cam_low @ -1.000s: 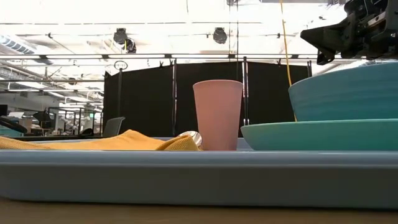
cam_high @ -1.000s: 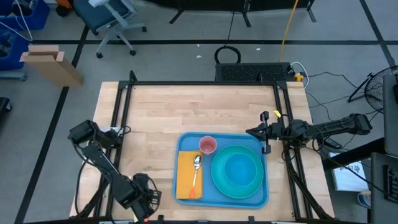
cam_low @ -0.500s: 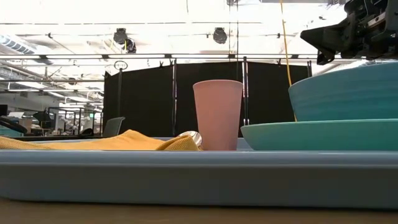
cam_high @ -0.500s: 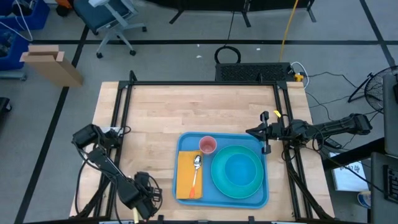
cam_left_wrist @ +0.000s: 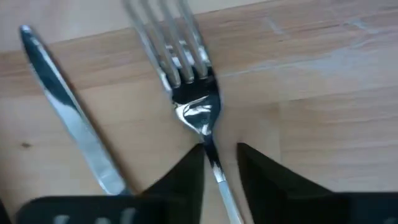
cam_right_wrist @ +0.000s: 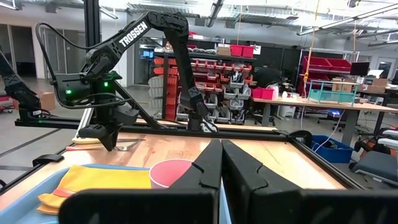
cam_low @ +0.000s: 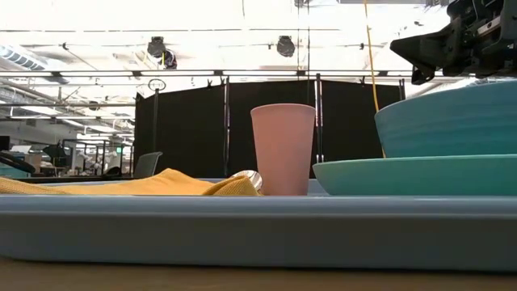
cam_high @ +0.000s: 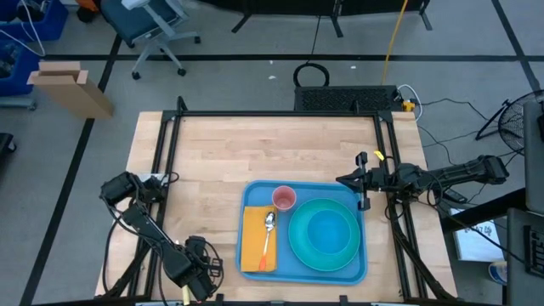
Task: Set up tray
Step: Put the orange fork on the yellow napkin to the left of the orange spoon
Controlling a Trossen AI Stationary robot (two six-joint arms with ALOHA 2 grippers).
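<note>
A silver fork (cam_left_wrist: 196, 112) and a knife (cam_left_wrist: 68, 118) lie flat on the wood near the table's front left corner. My left gripper (cam_left_wrist: 219, 155) points down over the fork, open, with one finger on each side of the handle just behind the fork's head; a gap shows beside the handle. In the high view this gripper (cam_high: 194, 274) stands left of the light-blue tray (cam_high: 255, 194). My right gripper (cam_high: 364, 183) is shut and level, above the tray's far right corner, with nothing in it.
The tray holds a pink cup (cam_high: 283, 199), a yellow napkin (cam_high: 255, 246) with a spoon (cam_high: 269, 234) on it, and a turquoise plate (cam_low: 412, 174) with a bowl (cam_low: 448, 117). A black frame (cam_high: 170, 136) borders the table. Bare wood lies behind the tray.
My left gripper has sunk toward the tabletop at the front left corner, drifting slightly toward the near edge. My right arm and the things on the tray have kept still.
</note>
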